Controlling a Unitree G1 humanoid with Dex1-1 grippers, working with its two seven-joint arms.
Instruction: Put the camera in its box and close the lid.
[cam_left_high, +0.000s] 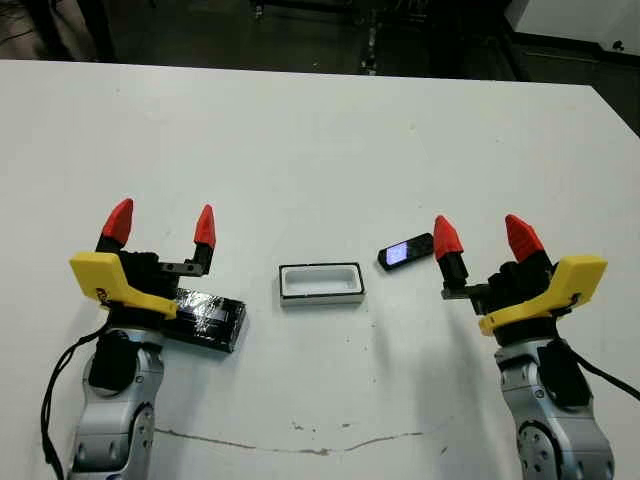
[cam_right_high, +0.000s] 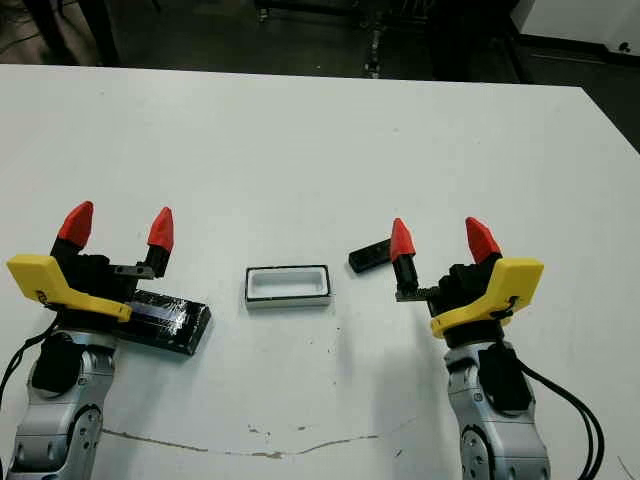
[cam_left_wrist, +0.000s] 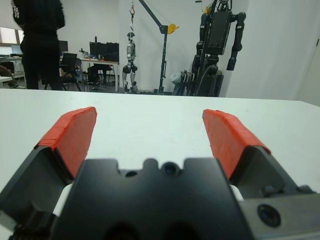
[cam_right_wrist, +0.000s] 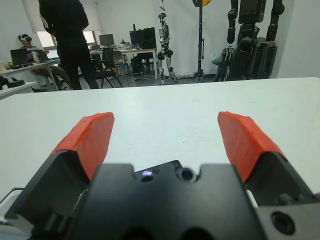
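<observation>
White table (cam_left_high: 300, 140) carries lid (cam_left_high: 215, 322), box (cam_left_high: 321, 283) (open) and camera (cam_left_high: 405, 251)

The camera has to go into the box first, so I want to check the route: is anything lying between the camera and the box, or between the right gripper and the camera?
Nothing visible. The camera lies on bare table just right of the box, with the open right gripper beside it. The lid lies far left, under the left gripper.

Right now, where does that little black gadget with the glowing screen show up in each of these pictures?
Left eye view: the camera lies right of centre, between the box and the right end effector.
Right eye view: same spot, partly behind a red finger.
Left wrist view: not in it.
Right wrist view: only a dark sliver peeks over the end effector's black body.
Shared landmark: the white table.
</observation>
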